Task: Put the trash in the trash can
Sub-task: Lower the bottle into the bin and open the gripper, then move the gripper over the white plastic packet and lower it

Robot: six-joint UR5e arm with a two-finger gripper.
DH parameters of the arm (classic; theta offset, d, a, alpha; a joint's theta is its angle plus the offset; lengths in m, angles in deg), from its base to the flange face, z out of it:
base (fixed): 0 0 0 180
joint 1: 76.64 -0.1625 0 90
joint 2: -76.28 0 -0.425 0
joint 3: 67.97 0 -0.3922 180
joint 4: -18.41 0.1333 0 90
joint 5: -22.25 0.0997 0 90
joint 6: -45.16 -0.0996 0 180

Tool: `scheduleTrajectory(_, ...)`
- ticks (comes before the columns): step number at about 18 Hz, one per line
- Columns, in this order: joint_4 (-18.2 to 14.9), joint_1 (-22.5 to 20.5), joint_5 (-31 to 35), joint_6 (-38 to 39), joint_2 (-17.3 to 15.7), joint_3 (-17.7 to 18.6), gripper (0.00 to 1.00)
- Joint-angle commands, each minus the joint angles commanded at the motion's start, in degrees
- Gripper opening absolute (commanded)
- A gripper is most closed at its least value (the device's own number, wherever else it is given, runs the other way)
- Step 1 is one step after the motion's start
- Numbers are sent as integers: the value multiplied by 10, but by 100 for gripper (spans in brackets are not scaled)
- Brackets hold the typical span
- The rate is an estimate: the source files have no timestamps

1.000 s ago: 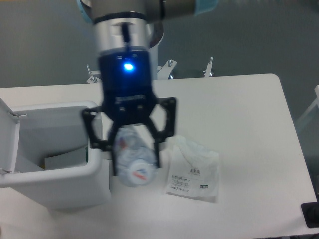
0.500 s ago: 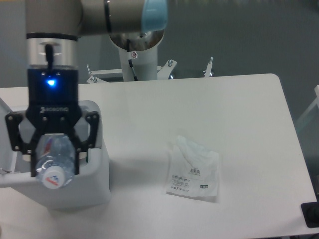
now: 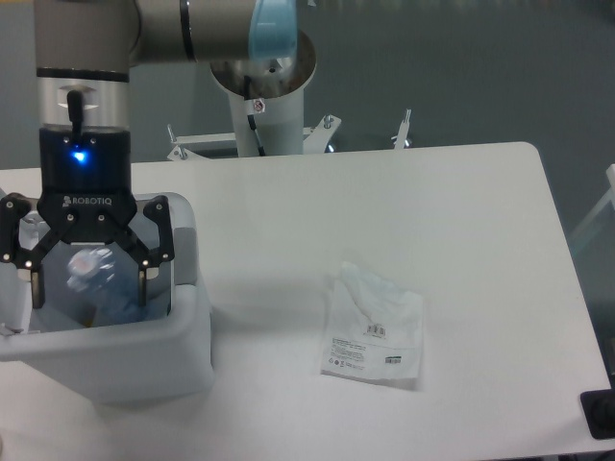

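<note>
Gripper [image 3: 88, 280] of the single arm positioned over the open trash can [image 3: 187, 327] at the left edge of the table [image 3: 461, 211], black fingers [image 3: 146, 274] spread wide to either side, blue indicator light lit on the wrist housing above. Crushed plastic bottle [image 3: 91, 279] visible as a blurred, pale blue form between the fingers, inside the outline of the bin opening; contact with the fingers not discernible, blur obscuring whether gripped or free. Red-and-white patch faintly visible near the upper part of the bottle. Trash can white, boxy, with thick rounded rim; hinged lid standing open at the far left, only partly in view. Crinkled plastic bag [image 3: 373, 328] lying flat on the table, well apart from the bin toward the right, printed label strip facing up along its lower portion. White pedestal [image 3: 269, 106] of the arm mounted beyond the far edge of the table, with metal clamps [image 3: 327, 123] at that edge on either side. Dark object [image 3: 601, 415] at the lower right corner, cut off by the frame. Grey wall behind.
</note>
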Motion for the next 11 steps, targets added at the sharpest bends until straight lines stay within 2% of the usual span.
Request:
scheduleTrajectory(4, -3, -91, -4, -5, -20, 41, 100)
scheduleTrajectory(6, -3, -137, -6, -45, -18, 63, 100)
scheduleTrajectory(8, -3, -170, -11, -105, -9, 76, 100)
scheduleTrajectory(11, -3, -214, -50, -177, 30, 77, 100)
